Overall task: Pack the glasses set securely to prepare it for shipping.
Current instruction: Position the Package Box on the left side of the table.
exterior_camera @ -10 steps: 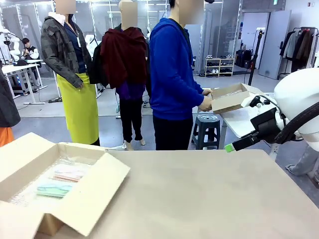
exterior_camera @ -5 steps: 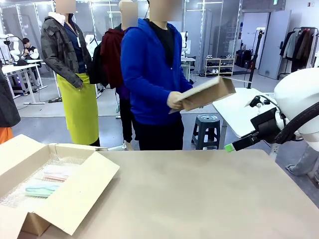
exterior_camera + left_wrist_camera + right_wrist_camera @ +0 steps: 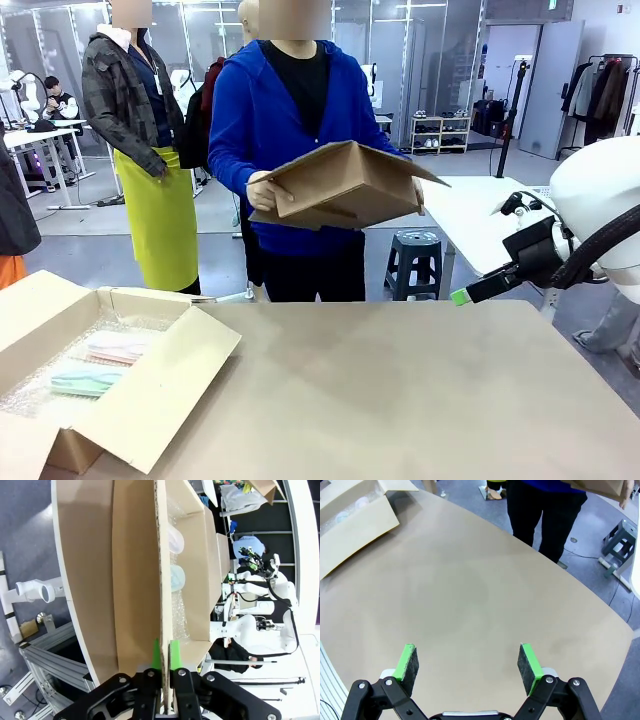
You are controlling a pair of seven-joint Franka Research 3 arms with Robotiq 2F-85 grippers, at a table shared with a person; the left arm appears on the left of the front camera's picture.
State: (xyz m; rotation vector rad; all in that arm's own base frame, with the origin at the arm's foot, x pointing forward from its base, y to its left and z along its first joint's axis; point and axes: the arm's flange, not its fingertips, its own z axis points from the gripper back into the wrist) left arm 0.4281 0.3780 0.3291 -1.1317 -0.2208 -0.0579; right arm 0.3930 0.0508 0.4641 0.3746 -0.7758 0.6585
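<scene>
Cardboard box (image 3: 150, 395) sits open at the table's (image 3: 420, 400) left end, pink case (image 3: 118, 347) and mint case (image 3: 85, 379) lying side by side on bubble wrap inside; left gripper (image 3: 165, 656) is pinched tight on the box's wall edge; centre, the person (image 3: 290, 110) holds a second box (image 3: 345, 185) above the far edge; right gripper (image 3: 467, 662) hangs wide open, holding nothing; packing looks under way, and next likely calls for receiving that box
</scene>
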